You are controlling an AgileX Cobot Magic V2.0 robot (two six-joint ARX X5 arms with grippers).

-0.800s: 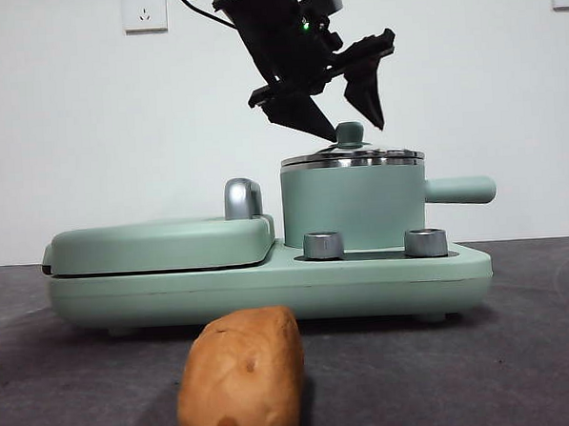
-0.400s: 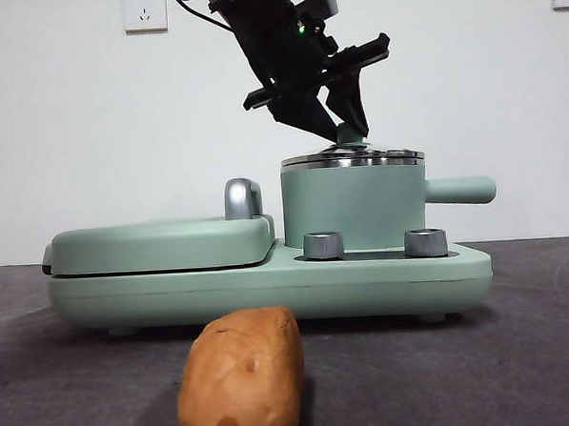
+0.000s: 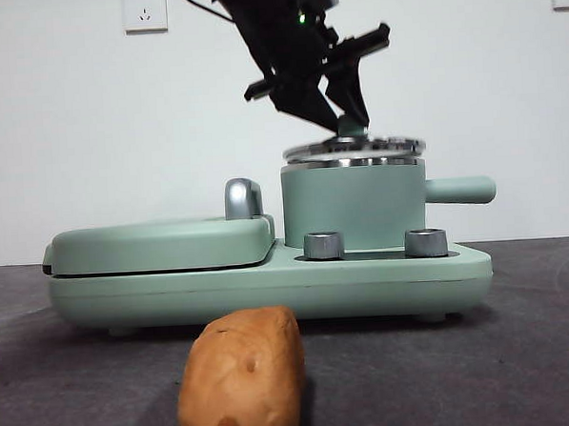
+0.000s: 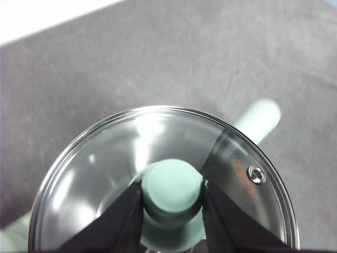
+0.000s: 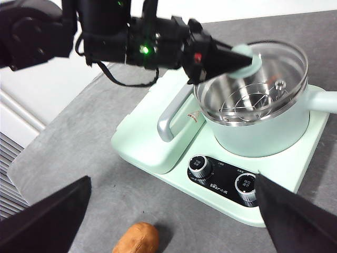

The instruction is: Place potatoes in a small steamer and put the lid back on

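Observation:
My left gripper (image 3: 349, 124) is shut on the mint-green knob (image 4: 172, 188) of the glass lid (image 3: 354, 148). It holds the lid a little above the steel rim of the small steamer (image 3: 354, 206), slightly tilted. In the left wrist view the lid (image 4: 100, 174) fills the lower middle of the picture, with both jaws pressed against the knob. From the right wrist view, the lid (image 5: 281, 57) hangs over the open steamer (image 5: 263, 132). The potato (image 3: 243, 375) lies on the table in front of the appliance, also seen as a potato (image 5: 137, 238) below my right gripper (image 5: 172, 182), which stands open and high above the table.
The steamer sits on a mint-green base (image 3: 269, 285) with two steel dials (image 3: 324, 245). To its left is a flat griddle cover (image 3: 162, 243) with a chrome handle (image 3: 243, 198). A wire rack (image 5: 247, 105) lies inside the steamer. Its side handle (image 3: 460, 189) points right.
The left gripper came down from above the lid, shut on the knob and has raised the lid slightly off the steamer's rim. The potato has not moved.

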